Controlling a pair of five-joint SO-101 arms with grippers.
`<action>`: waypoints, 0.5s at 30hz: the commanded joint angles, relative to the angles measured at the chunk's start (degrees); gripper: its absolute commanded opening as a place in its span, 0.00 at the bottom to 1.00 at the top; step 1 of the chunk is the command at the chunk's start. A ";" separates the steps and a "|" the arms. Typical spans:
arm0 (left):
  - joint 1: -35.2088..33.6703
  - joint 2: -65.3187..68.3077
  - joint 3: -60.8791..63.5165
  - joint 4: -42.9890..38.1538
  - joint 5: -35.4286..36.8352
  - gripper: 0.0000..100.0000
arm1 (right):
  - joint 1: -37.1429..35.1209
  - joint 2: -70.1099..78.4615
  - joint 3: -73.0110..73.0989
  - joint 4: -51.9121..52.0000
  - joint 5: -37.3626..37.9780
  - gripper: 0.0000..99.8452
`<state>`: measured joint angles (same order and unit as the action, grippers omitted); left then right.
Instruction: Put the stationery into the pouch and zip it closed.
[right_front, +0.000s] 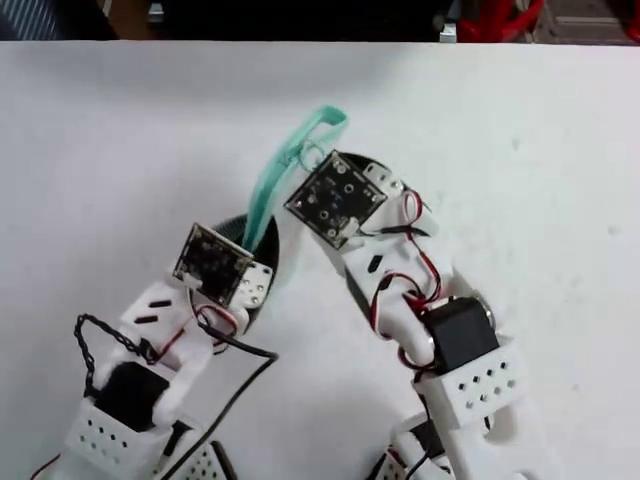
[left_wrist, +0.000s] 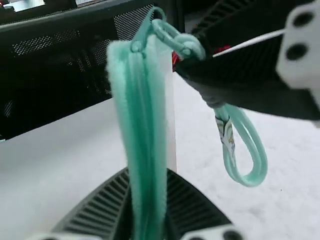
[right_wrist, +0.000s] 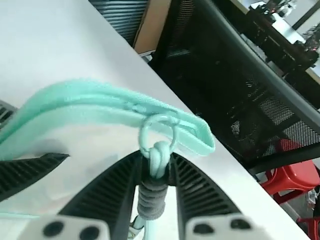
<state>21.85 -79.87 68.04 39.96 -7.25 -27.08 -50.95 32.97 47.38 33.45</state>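
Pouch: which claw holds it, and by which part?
Right claw pinches the zip-pull cord; left claw grips the pouch at its opposite end.

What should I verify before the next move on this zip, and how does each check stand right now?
1. Left gripper clamped on the pouch edge: ok.
2. Right gripper clamped on the pull cord: ok.
3. Pouch runs straight between the two grippers in the high view: ok.
4. Zipper ring sits near the pouch end by the right gripper; fully closed: cannot tell.
5. Stationery inside the pouch: cannot tell, the fabric hides any contents.
6. Wrist loop hangs free of the left gripper: ok.
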 joint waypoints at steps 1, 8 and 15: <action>0.57 -0.13 2.20 -5.36 7.56 0.02 | -0.66 -0.75 -2.64 0.48 -1.93 0.02; 0.66 -0.13 6.24 -3.16 7.38 0.02 | -0.57 -0.40 -2.64 -0.48 -3.34 0.02; 6.02 -0.22 4.92 6.86 -0.18 0.02 | 4.70 -0.13 -2.64 -11.38 -2.46 0.02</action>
<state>24.57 -81.27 72.70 41.63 -5.14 -24.53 -50.95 32.97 40.00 30.55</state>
